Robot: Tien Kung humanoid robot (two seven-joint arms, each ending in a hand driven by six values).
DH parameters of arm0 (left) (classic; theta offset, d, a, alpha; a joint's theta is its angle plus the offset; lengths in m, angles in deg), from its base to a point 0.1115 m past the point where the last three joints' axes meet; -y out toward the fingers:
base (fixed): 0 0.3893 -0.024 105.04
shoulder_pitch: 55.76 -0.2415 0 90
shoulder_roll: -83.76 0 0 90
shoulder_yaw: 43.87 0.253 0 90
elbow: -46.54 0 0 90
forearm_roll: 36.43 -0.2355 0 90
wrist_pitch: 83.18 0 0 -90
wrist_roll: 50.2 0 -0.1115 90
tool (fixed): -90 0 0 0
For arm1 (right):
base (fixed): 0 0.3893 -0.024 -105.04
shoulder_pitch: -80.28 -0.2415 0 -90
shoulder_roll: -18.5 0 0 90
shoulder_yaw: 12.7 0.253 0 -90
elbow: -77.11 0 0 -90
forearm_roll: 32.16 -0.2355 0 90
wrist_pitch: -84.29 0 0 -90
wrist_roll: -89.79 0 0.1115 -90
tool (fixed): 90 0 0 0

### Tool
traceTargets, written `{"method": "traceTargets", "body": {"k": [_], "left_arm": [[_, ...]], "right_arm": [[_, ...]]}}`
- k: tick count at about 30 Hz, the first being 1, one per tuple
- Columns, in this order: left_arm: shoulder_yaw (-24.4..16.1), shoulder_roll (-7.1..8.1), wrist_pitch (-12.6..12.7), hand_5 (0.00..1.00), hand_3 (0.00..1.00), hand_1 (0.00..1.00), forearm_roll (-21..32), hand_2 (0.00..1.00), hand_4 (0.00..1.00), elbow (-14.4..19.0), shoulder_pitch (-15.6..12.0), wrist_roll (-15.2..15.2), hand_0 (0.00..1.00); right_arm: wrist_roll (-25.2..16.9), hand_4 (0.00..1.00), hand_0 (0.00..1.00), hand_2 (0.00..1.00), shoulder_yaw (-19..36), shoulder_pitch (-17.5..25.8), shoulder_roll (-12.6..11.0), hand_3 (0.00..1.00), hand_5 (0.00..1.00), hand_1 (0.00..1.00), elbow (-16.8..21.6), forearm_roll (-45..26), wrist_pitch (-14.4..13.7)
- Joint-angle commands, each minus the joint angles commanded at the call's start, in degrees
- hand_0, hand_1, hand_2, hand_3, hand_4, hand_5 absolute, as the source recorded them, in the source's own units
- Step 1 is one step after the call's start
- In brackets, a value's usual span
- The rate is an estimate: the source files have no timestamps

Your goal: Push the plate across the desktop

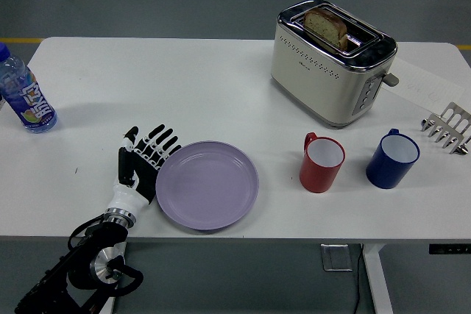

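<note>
My left arm (81, 270) comes up from the lower left corner, over the near edge of the white table (221, 86), and my left hand (140, 167) is held on its edge low at the tabletop with its fingers (158, 141) spread apart and straight, gripping nothing. The side of that hand presses against the left rim of the lilac plate (207, 184), which sits near the front edge of the table, a little left of the middle, empty and flat. To the right of the plate, apart from it, stands a red mug (321, 162) with a white inside, its handle turned to the left, and just beyond that to the right a blue mug (392, 159), also white inside. Near the right edge lies a small metal toast rack (447, 128). At the far left edge a water bottle (24, 94) with a blue cap stands upright. Farther back, right of centre, a cream and chrome toaster (331, 61) sits at an angle with a slice of bread (326, 26) standing in one slot.
</note>
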Motion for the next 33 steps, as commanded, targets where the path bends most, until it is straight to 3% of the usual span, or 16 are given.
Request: {"method": "traceTargets", "body": {"k": [21, 33], "left_arm": [[3.4, 0.00, -0.1, 0.998, 0.671, 0.776, 1.0, 0.745, 0.567, 0.0, 1.9, 0.1, 0.748], [0.7, 0.00, 0.1, 0.998, 0.670, 0.775, 0.3, 0.744, 0.567, 0.3, 2.9, 0.2, 0.747]], "right_arm": [[0.2, 0.229, 0.577, 0.609, 0.1, -0.5, -0.1, 0.564, 0.533, 0.518, 0.0, 0.4, 0.0], [0.3, 0.229, 0.577, 0.609, 0.1, -0.6, 0.0, 0.563, 0.533, 0.517, 0.1, 0.5, 0.0]]}}
